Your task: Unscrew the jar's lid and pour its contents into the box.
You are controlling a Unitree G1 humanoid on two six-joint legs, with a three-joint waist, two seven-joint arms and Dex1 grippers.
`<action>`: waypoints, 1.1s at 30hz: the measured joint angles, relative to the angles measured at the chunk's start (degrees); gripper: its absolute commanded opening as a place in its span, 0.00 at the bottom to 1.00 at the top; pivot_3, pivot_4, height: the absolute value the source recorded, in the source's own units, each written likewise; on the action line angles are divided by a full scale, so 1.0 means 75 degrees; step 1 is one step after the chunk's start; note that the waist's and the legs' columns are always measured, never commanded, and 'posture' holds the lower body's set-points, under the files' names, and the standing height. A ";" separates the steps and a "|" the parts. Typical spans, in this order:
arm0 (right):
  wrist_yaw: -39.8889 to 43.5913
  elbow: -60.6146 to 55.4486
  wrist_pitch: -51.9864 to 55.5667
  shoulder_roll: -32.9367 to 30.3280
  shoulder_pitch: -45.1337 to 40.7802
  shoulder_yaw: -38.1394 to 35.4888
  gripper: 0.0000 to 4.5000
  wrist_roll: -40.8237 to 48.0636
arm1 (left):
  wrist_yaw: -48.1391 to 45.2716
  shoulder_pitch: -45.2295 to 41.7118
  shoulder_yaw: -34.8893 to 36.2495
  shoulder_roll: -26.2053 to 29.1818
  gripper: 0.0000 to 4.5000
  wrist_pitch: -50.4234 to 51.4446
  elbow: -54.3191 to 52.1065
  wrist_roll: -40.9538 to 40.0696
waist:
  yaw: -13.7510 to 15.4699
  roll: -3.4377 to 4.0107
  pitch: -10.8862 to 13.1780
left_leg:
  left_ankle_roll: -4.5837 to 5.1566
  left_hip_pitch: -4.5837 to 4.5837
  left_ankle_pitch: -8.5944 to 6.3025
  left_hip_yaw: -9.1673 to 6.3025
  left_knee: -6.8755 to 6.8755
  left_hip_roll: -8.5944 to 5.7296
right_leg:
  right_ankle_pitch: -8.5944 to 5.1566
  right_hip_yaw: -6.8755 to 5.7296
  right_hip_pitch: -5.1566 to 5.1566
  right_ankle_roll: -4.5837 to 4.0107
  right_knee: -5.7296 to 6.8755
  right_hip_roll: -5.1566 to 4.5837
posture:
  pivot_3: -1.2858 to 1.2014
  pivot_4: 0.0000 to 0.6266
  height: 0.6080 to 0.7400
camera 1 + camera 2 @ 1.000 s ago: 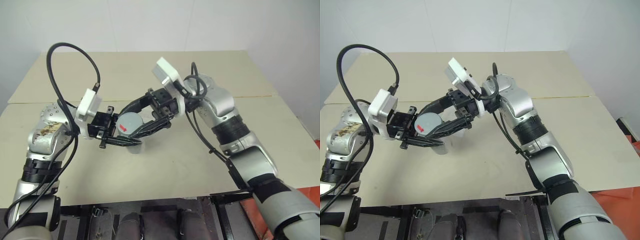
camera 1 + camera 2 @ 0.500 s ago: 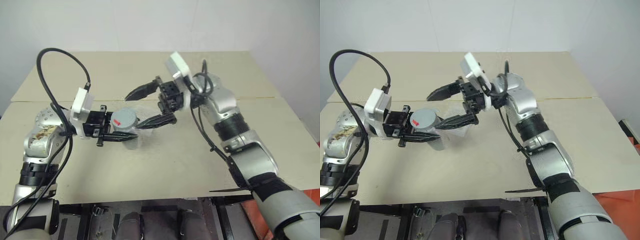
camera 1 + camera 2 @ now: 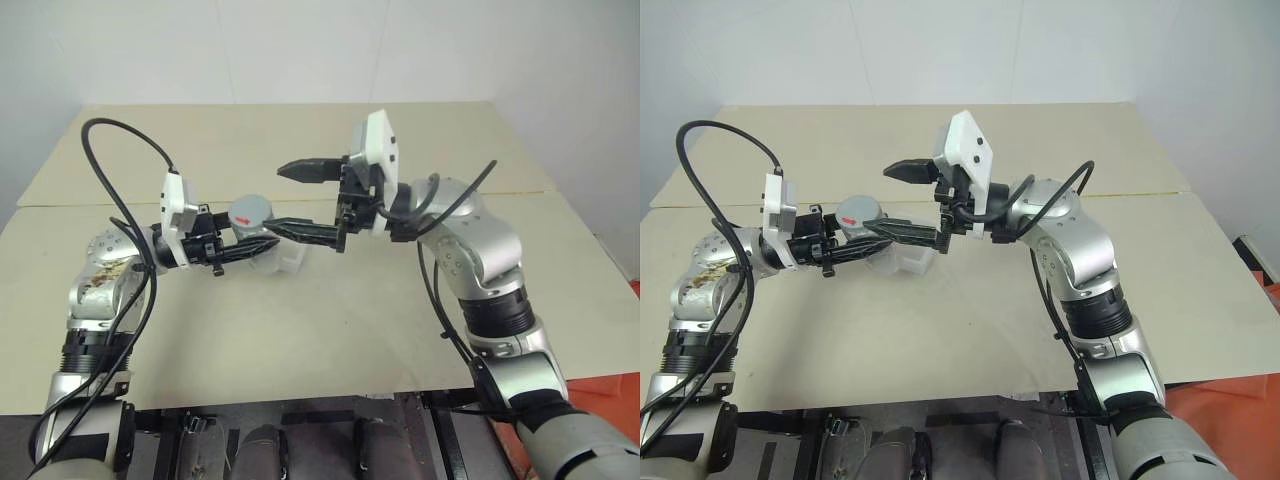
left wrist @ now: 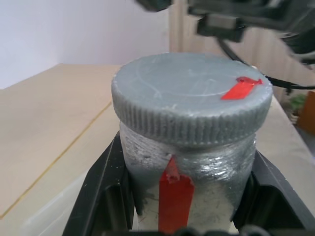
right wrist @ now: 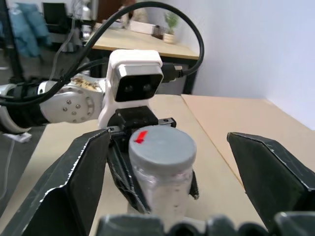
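The left gripper (image 3: 262, 243) is pinching the jar (image 4: 189, 189), with one black finger (image 4: 106, 187) pressed on each side of the jar's silvery body. It holds the jar up in the air, above the table (image 3: 350, 310). The jar stands upright. A red strip runs down its side. The lid (image 3: 249, 212) sits on top of the jar. It is round and grey, with ridges around its edge and a small red mark near one side. The right gripper (image 3: 305, 200) is spread wide open and holds nothing. It points sideways at the jar from the other side. In the head views, one of its fingers (image 3: 310, 169) is up high, above the lid and off to the right of it. The other finger is lower down, and its tip comes close to the left gripper's fingers beside the jar. I cannot tell if they touch. In the right wrist view, the lid sits in the gap between the two open fingers, and neither finger touches it. The box (image 3: 910, 260) is whitish and see-through. It lies on the table just under and behind the jar, partly hidden by the grippers. The table is pale beige.
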 measured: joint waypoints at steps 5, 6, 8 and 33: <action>-0.0897 -0.0387 0.0620 0.0358 -0.0001 0.0364 0.98 -0.0329 | -0.0114 -0.0061 -0.0009 0.0007 0.45 0.0104 0.0117 -0.0014 | 0.0002 0.0000 0.0000 | 0.0001 -0.0001 0.0000 0.0000 0.0001 -0.0001 | 0.0000 0.0000 0.0000 0.0000 0.0000 0.0000 | 0.52 0.24 1.00; -0.1003 -0.0387 0.0695 0.0426 -0.0002 0.0430 0.98 -0.0384 | -0.0114 -0.0084 -0.0010 0.0005 0.45 0.0110 0.0117 -0.0014 | 0.0002 0.0000 0.0000 | 0.0001 -0.0002 0.0000 0.0000 0.0001 -0.0001 | 0.0000 0.0000 0.0000 0.0000 -0.0001 0.0000 | 0.52 0.24 1.00; -0.1215 -0.0388 0.0802 0.0506 -0.0012 0.0589 0.98 -0.0525 | -0.0125 -0.0093 -0.0011 0.0003 0.45 0.0123 0.0117 -0.0016 | 0.0000 0.0000 0.0000 | 0.0001 -0.0002 0.0000 0.0000 0.0000 -0.0001 | 0.0000 0.0000 0.0000 0.0000 -0.0002 0.0000 | 0.52 0.24 1.00; -0.1346 0.0206 0.0922 0.0982 -0.0456 0.1118 0.98 -0.1250 | -0.0517 -0.0007 -0.0036 0.0378 0.45 0.0615 -0.0342 -0.0122 | -0.0023 0.0000 0.0000 | 0.0001 -0.0001 0.0000 -0.0003 -0.0002 -0.0001 | 0.0000 0.0000 0.0000 0.0000 -0.0003 0.0000 | 0.52 0.24 1.00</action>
